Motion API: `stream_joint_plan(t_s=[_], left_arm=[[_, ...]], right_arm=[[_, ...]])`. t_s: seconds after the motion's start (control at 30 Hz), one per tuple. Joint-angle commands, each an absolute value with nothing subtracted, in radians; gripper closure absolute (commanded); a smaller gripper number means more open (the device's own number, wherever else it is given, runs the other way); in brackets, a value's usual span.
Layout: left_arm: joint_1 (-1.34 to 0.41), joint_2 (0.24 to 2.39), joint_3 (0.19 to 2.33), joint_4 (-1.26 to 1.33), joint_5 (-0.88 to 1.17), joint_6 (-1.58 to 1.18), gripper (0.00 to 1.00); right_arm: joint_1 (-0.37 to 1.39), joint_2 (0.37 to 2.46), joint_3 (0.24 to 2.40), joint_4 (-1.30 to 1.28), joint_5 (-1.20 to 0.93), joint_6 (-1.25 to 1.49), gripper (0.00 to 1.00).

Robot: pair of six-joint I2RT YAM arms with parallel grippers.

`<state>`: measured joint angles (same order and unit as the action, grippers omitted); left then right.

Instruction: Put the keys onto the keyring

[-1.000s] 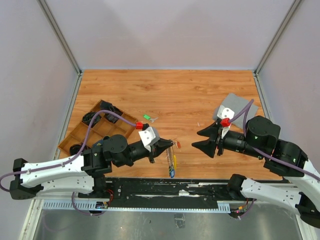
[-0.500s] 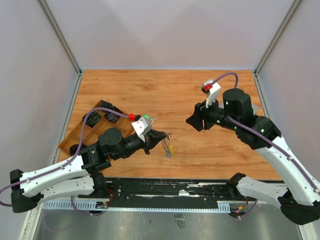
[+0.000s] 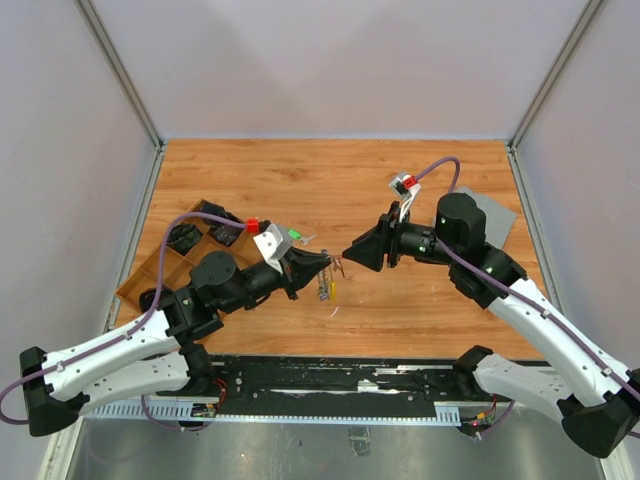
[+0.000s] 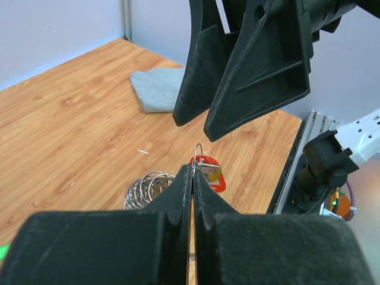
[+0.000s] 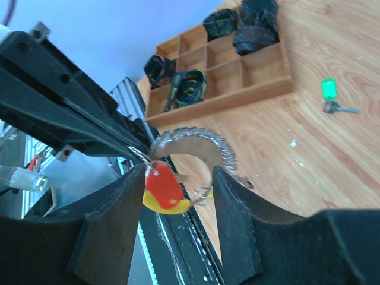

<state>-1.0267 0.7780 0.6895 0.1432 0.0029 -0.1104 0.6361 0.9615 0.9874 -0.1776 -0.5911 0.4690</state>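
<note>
i see the left gripper [image 3: 322, 263] clenched on the keyring [image 5: 190, 135], held above the table [image 3: 400, 180] near mid-width, nearer the front edge than the back. right gripper [image 5: 178, 178] is released, jaws apart, straddling the red key head [image 5: 161, 184] and yellow head [image 5: 169, 206] hanging from the ring; can't tell if they touch. a green key [image 3: 294, 235] lies loose just beside the wooden tray [image 3: 150, 275], at the left edge. grey cloth [image 3: 495, 212] sits by the right edge. bare wood runs from the grippers to the back wall.
</note>
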Motion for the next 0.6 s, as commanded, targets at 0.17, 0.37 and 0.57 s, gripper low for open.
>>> stream_joint_plan(t_s=[0.17,0.37,0.57], left_arm=[[-1.017,0.747,0.695,0.236,0.042,-0.130,0.99],[-1.017,0.746,0.701,0.239,0.046,-0.130,0.99],[-1.016,0.745,0.708,0.238,0.044,-0.126,0.99]], right_arm=[[0.701,0.955,0.987,0.012,-0.606,0.532,0.59],[0.734,0.976,1.009,-0.040,-0.618,0.492,0.61],[0.742,0.972,1.002,-0.061,-0.620,0.485,0.68]])
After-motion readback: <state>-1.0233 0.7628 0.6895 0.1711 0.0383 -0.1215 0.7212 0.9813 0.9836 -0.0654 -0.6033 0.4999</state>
